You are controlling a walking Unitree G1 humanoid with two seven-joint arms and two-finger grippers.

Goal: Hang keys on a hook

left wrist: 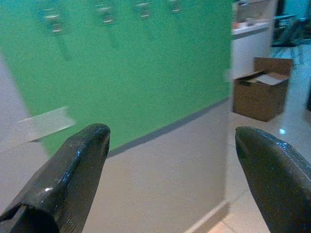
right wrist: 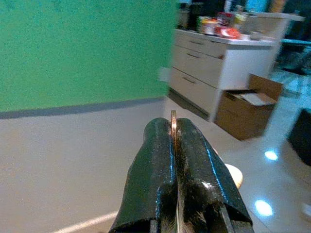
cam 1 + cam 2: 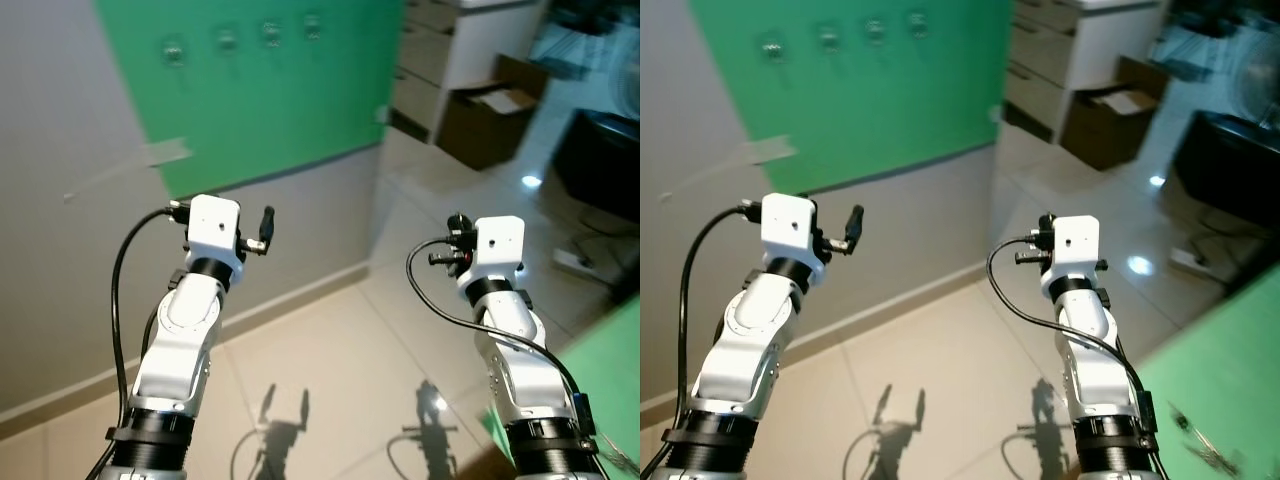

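Observation:
A green panel [image 3: 270, 100] on the grey wall ahead carries a row of several small metal hooks [image 3: 227, 38] near its top; they also show blurred as hooks [image 1: 106, 10] in the left wrist view. My right gripper [image 2: 173, 127] is shut on a thin brass-coloured key ring [image 2: 173, 116], of which only the edge sticks out between the fingers. That right gripper [image 3: 445, 257] is held up at chest height, well right of the panel. My left gripper [image 1: 170, 141] is open and holds nothing. The left gripper [image 3: 263, 232] is raised below the hooks, short of the wall.
An open cardboard box [image 3: 490, 120] stands on the tiled floor beside white drawers [image 3: 435, 55] at the right. A dark object [image 3: 600, 160] and a power strip [image 3: 575, 262] lie farther right. A green surface [image 3: 1230, 370] with small blurred metal items is at my lower right.

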